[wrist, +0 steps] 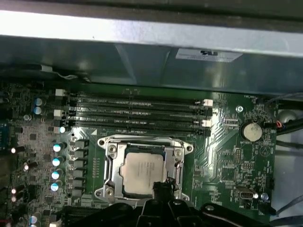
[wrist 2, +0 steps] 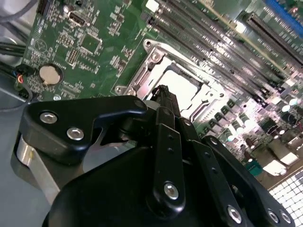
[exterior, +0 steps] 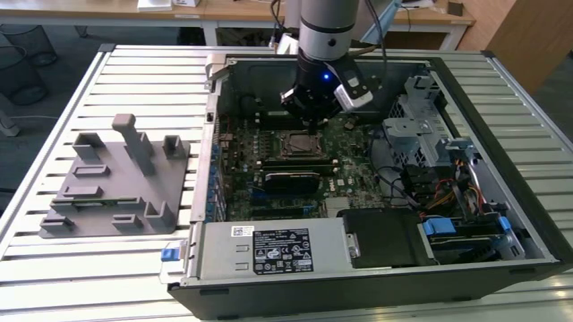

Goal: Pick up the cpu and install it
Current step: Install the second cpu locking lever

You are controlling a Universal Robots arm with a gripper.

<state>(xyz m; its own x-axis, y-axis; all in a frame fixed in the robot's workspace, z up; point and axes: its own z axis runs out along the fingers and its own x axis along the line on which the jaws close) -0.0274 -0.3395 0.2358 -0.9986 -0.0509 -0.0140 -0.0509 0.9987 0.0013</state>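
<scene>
cpu (wrist: 140, 173) seated flat in socket frame (wrist: 110, 166) mid-motherboard (wrist: 227, 151), just beside memory slots (wrist: 137, 111). gripper (wrist: 160, 188) right above cpu's edge, fingers together, holding nothing. Case wall (wrist: 142, 56) close beyond slots; board open around socket.

the arm (exterior: 328, 23) is a smooth grey cylinder ending in a black wrist section with a small blue light and a pale grey box clamped to its side. the gripper (wrist 2: 163, 94) is matte black, built of rounded linkage plates and narrow bars fastened with shiny silver screws.
</scene>
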